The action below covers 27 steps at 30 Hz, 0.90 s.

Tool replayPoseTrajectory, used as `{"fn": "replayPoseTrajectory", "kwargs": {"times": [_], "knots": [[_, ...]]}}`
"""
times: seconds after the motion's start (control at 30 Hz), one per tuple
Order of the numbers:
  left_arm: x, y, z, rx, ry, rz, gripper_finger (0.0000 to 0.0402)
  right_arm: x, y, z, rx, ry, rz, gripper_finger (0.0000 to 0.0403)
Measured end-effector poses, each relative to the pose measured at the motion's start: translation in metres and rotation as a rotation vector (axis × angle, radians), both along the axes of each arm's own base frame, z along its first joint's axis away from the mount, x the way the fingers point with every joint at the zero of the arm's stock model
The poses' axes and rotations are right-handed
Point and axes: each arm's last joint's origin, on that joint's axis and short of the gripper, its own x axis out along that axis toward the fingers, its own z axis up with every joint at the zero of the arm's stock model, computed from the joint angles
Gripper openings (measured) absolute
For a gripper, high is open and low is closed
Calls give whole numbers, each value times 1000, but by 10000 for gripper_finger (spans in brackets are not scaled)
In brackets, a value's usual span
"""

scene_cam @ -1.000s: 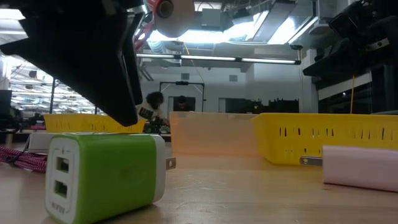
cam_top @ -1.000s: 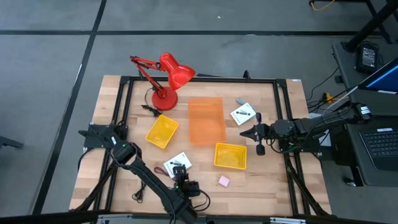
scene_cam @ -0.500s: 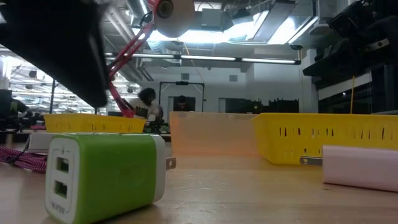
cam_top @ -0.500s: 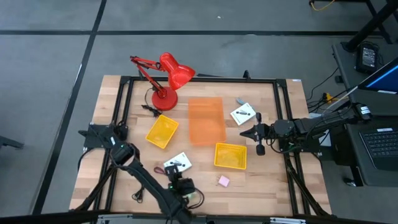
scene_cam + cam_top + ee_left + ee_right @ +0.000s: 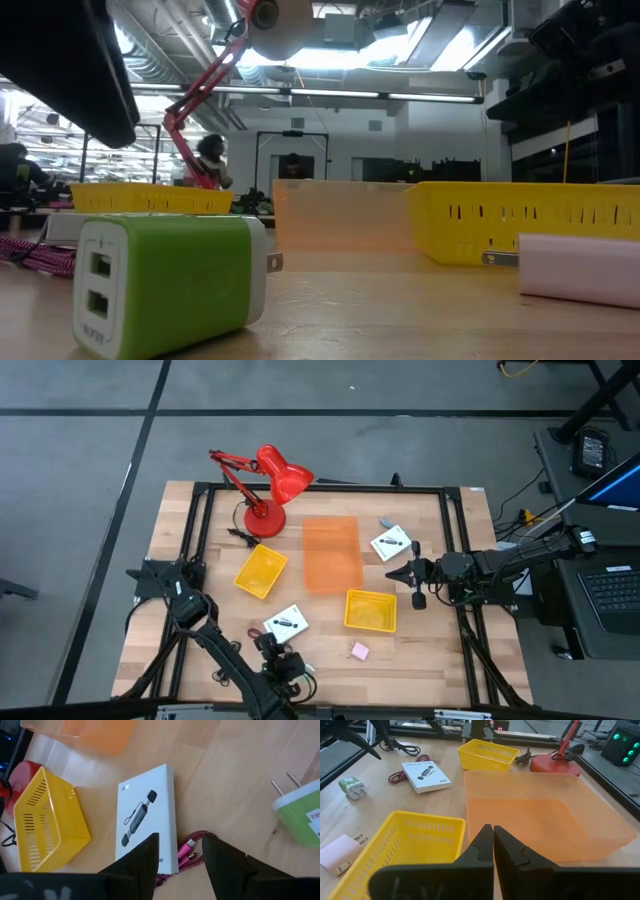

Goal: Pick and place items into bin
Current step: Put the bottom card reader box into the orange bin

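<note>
Left claw [image 5: 180,852] open over maroon cord [image 5: 185,856] beside white card [image 5: 146,817], lower centre of high view | right claw [image 5: 493,842] closed, idle | advice: centre cord before closing

The left arm reaches along the table's near edge, its left gripper [image 5: 272,651] pointing down at the tabletop with the 2 dark fingers [image 5: 142,857] parted, a clear gap between them. The right arm stretches in from the table's right side, level above the surface, its right gripper [image 5: 393,577] with both fingers pressed together.
</note>
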Motion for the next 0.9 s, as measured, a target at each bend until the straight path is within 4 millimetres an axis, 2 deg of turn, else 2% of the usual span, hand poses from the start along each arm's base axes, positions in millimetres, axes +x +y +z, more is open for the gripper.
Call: {"fn": "replayPoseTrajectory", "kwargs": {"times": [0.27,0.47,0.67,0.9], "knots": [[11,12,-1,-23,49,17,148,0,0,0,0,-2,0,0],[23,15,-9,-38,99,-115,152,0,0,0,0,-2,0,0],[23,21,-20,11,156,-156,150,0,0,-1,-3,11,0,0],[29,25,-20,29,136,-175,150,-1,0,-2,-7,21,1,0]]}}
